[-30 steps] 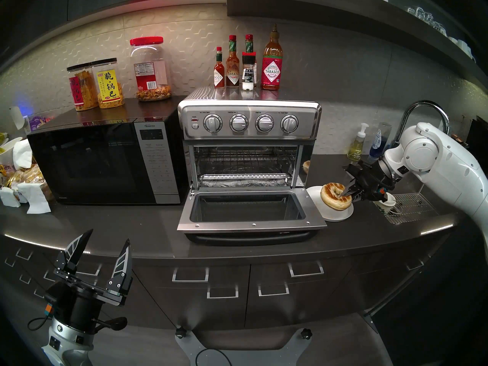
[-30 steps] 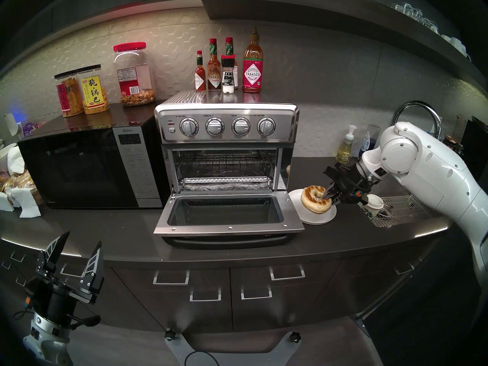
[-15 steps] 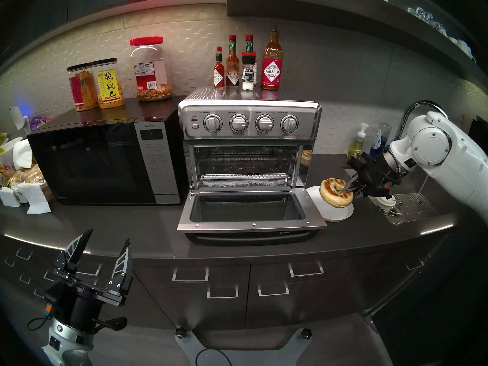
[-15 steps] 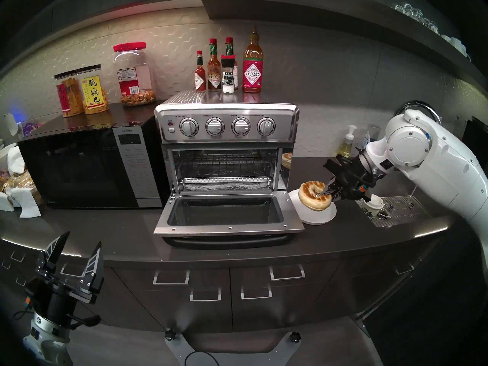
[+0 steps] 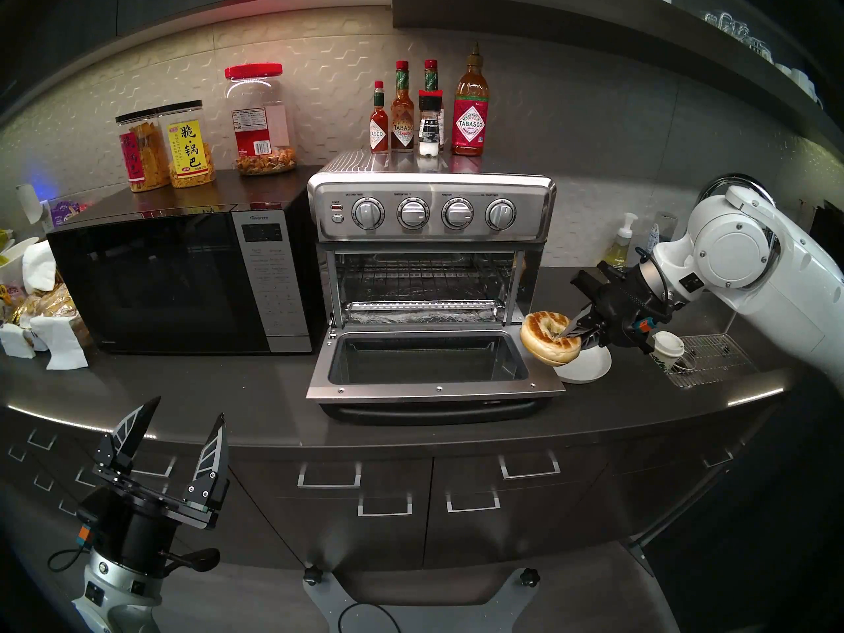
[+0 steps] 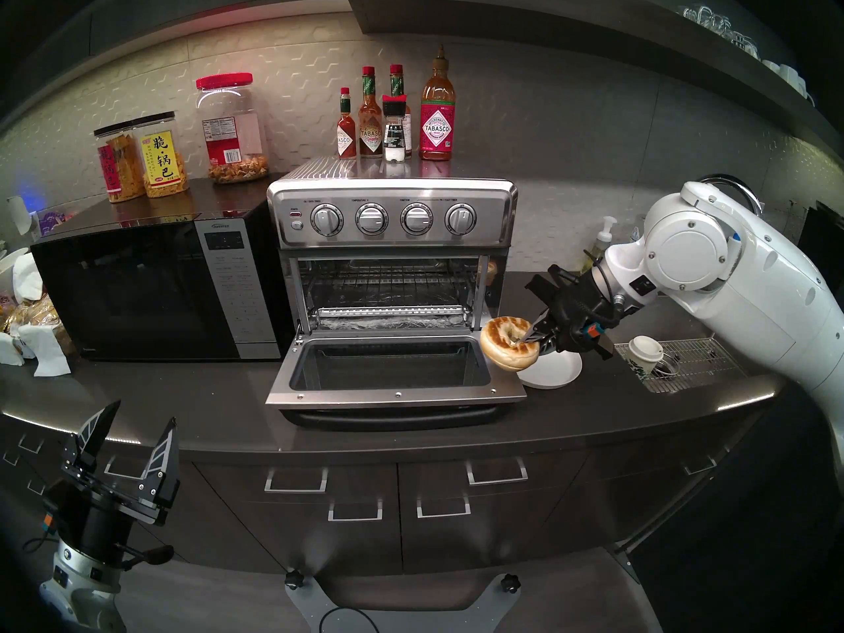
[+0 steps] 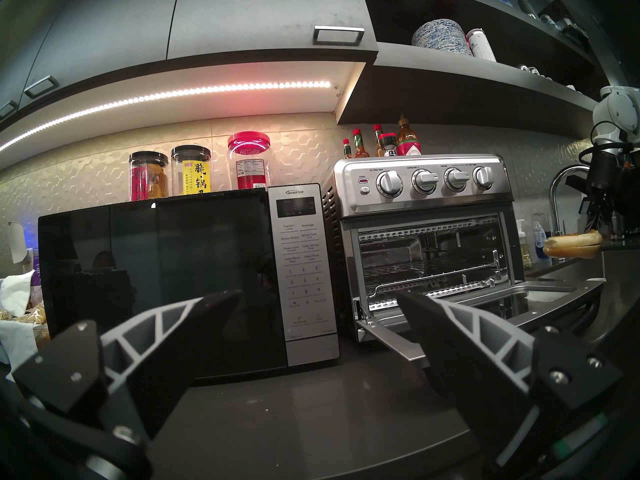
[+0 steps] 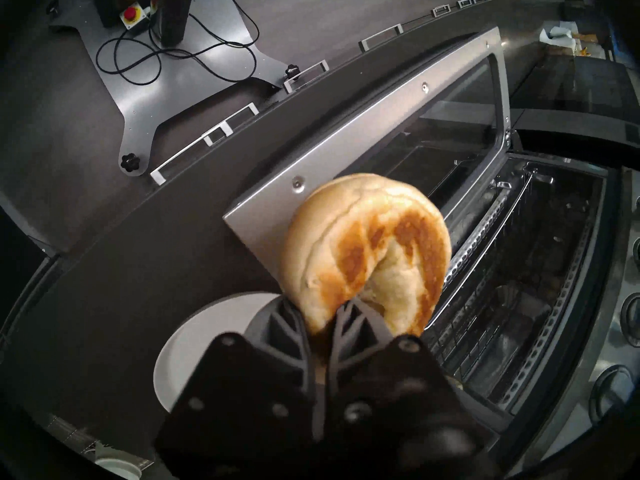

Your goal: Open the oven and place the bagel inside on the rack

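The bagel is seen as a round, pale tan ring with golden-brown toasted patches on its upper face and a small centre hole, its underside paler and smooth. It is held clear of the white plate, tilted slightly, above the right edge of the dropped glass door of the oven. Compared with half a second ago, the bagel is found carried leftward off the plate toward the door, and the right arm's wrist is swung in after it; the plate is now largely uncovered, while the left gripper is unchanged, low in front of the counter with its fingers spread wide and nothing between them. The right gripper is closed on the bagel's right side: one finger is laid over the toasted top beside the hole and the other is pressed under the rim, so that most of the ring projects beyond the fingertips toward the oven. The rack is seen bare inside the open cavity, behind and left of the bagel
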{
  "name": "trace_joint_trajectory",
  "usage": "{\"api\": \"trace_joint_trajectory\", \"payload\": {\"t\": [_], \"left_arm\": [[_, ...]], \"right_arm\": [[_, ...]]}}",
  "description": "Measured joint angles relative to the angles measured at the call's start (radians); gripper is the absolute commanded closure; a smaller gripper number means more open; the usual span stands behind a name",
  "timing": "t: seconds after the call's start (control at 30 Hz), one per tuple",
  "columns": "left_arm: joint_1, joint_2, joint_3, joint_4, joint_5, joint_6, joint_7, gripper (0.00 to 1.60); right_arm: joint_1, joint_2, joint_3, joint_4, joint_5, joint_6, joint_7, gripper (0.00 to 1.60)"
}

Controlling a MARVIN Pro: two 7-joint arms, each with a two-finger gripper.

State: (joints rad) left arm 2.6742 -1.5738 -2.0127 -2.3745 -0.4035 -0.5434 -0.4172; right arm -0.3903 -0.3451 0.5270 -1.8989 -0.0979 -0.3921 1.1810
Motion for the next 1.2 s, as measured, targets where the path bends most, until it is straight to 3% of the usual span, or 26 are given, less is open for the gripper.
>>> {"api": "trace_joint_trajectory", "payload": {"t": [0.53,1.2], "left_arm": [[0.000,0.000,0.000,0.000,0.000,0.000,0.000,0.00],[0.000,0.000,0.000,0.000,0.000,0.000,0.000,0.00]], "right_arm": [[-0.041,-0.063,-0.018,-0.116,-0.039,0.222,-0.062,1.60],[-0.059,-0.178,-0.051,-0.166,-0.121,0.408,-0.093,1.60]]}}
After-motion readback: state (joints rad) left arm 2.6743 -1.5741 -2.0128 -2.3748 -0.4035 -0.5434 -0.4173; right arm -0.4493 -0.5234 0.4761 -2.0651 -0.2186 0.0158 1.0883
